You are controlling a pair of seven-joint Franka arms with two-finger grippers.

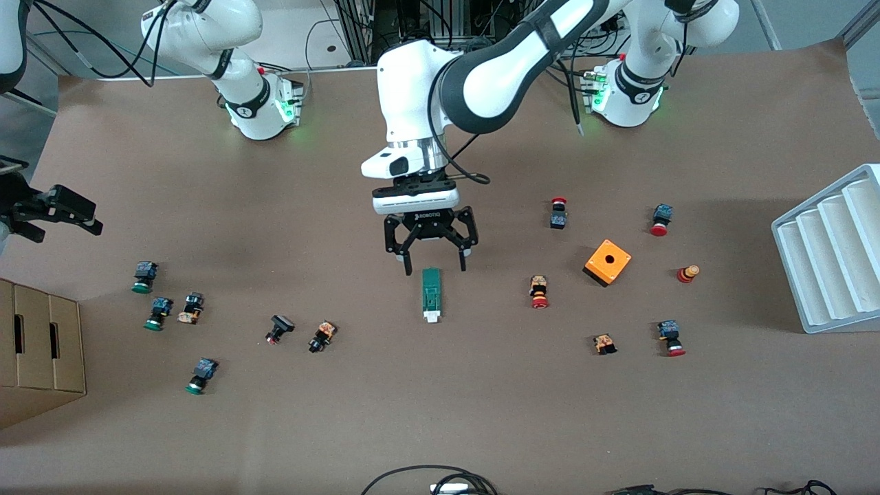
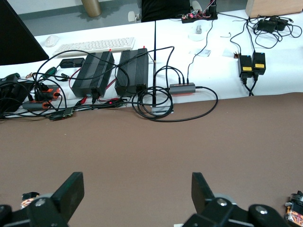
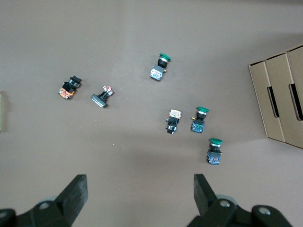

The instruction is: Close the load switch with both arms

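My left claw [image 1: 431,265] hangs wide open and empty well above the load switch [image 1: 431,294] at mid-frame, my right claw [image 1: 58,210] gapes empty at the left edge, push buttons [image 1: 323,336] scattered across the brown table [image 1: 440,412].

The left arm [image 1: 509,62] comes from its base and reaches across toward the middle of the table, wrist bent at a slant. The left gripper [image 1: 431,265] hangs well above the table there, its fingers [image 2: 71,189] spread wide with nothing between them. The right arm [image 1: 234,82] waits at its own end; the right gripper [image 3: 139,194] is raised high, pointing down, jaws wide apart and empty.
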